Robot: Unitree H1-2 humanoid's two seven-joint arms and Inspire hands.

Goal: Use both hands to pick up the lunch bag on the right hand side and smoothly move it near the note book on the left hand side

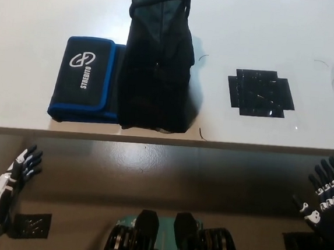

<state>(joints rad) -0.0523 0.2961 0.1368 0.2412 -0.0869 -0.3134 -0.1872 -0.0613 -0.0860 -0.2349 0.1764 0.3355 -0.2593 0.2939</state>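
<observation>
You've got a white tabletop (37, 8) filling the upper part of the head view, its near edge running straight across the middle. The dark lunch bag (158, 60) stands left of the tabletop's centre, reaching from the far edge almost to the near edge. Its left side touches the notebook (86, 80), black with blue trim and a white logo, lying flat close to the near edge. A black tape cross (260, 92) sits well apart to the right, towards the near right corner. Your left hand (23, 162) hangs below the near edge at the lower left, fingers spread, holding nothing. Your right hand (328, 189) is below the near edge at the lower right, fingers apart, also empty.
</observation>
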